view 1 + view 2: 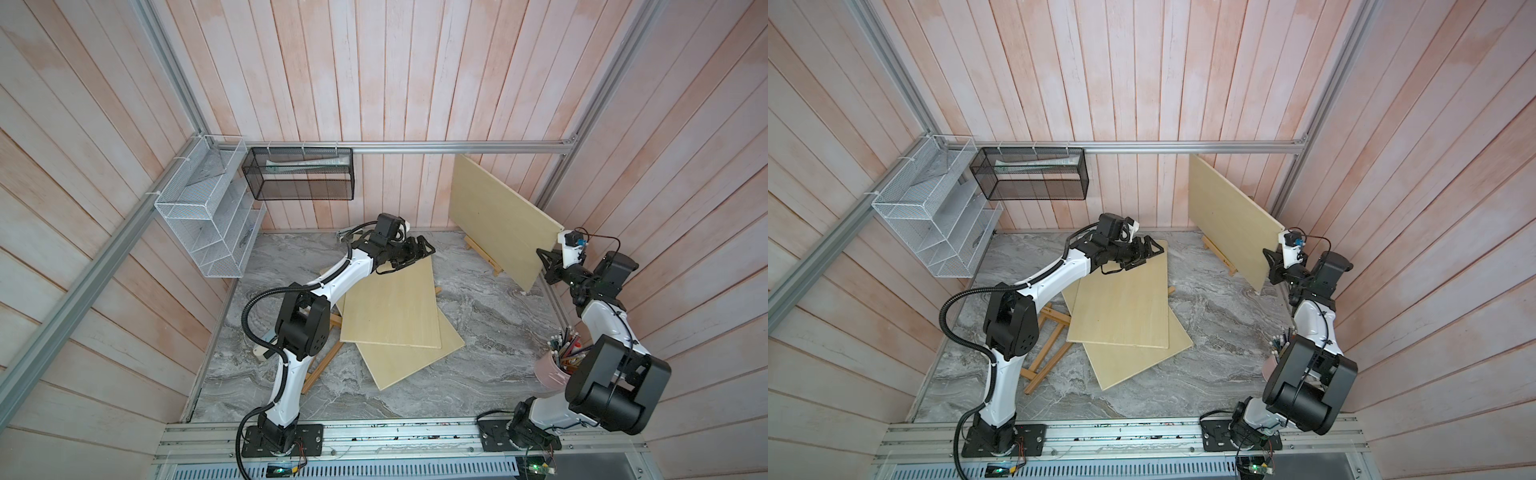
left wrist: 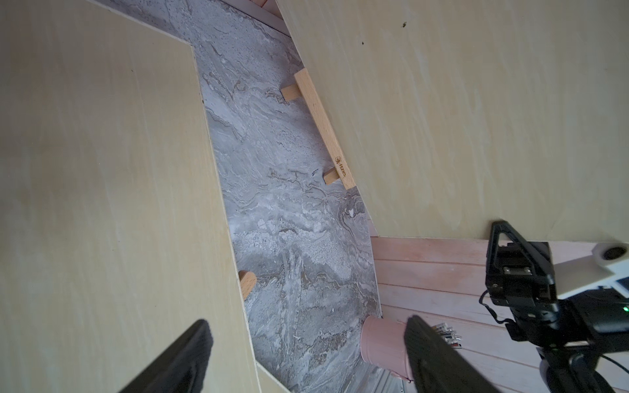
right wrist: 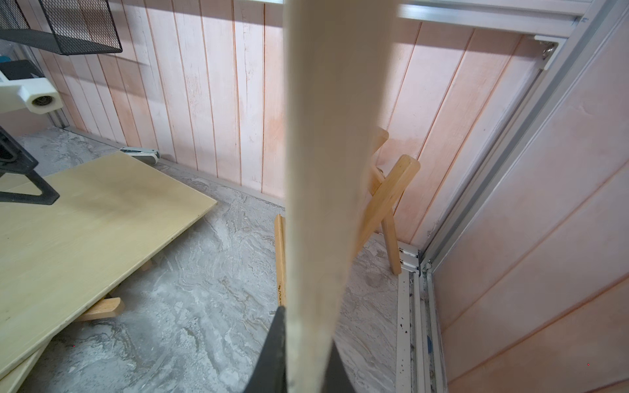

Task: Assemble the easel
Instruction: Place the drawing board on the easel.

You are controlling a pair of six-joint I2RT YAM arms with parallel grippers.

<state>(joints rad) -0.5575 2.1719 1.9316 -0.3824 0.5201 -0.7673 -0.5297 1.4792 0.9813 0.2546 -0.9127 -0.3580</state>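
Upper right: 1 easel (image 1: 484, 255) standing, board (image 1: 498, 216) resting on it, right gripper (image 1: 543, 262) clamping the board's edge. Centre: 2 boards (image 1: 395, 311), 1 flat easel (image 1: 322, 370) lying unassembled; left gripper (image 1: 424, 249) hovering, released.

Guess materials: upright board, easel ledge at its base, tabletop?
Upright board: probably thin plywood, pale, matte, unfinished; faint grain streaks.
Easel ledge: solid light wood, maybe beech, smooth; flecked grain, branded logo.
Tabletop: grey marble-look, veined pattern; stone or printed laminate, cannot tell.
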